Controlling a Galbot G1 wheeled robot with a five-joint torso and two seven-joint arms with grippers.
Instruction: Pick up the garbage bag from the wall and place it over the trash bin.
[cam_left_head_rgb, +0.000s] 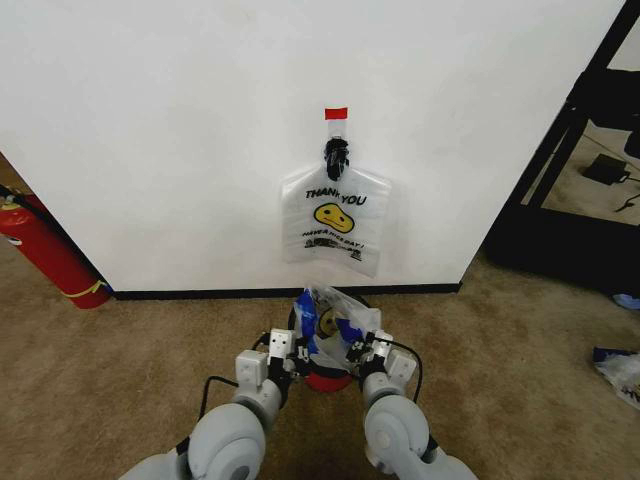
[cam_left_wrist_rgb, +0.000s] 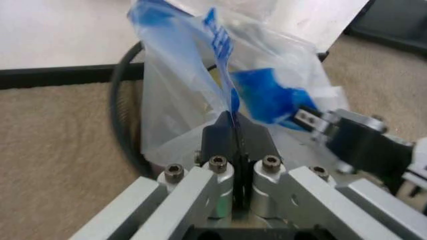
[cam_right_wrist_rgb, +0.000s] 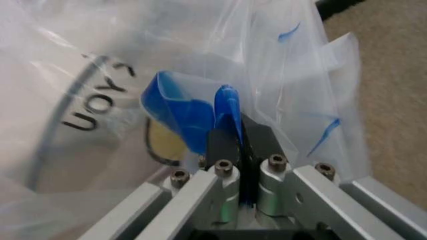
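Bin (cam_left_head_rgb: 328, 381) sits on the carpet just out from the wall (cam_left_head_rgb: 180, 140), below the black hook (cam_left_head_rgb: 336, 157) and red tape strip (cam_left_head_rgb: 336, 113). A flat bag (cam_left_head_rgb: 333, 220) with the same smiley print hangs from that hook, above the bin.

The bag (cam_left_head_rgb: 330, 325) is bunched over the top of the bin, held up between both arms, blue patches showing at its rim.

Left end effector (cam_left_head_rgb: 295, 352) is at the bin's left side. Its fingers (cam_left_wrist_rgb: 220, 135) are pressed together on a fold of the bag, a blue edge rising from the pinch.

Right end effector (cam_left_head_rgb: 362, 352) is at the bin's right side. Its fingers (cam_right_wrist_rgb: 222, 145) are likewise closed tight, clamping a blue patch of the bag, with the printed lettering and part of the yellow face seen through the plastic beyond.

Fire extinguisher (cam_left_head_rgb: 45, 250) stands against the wall, well to the left of the bin.
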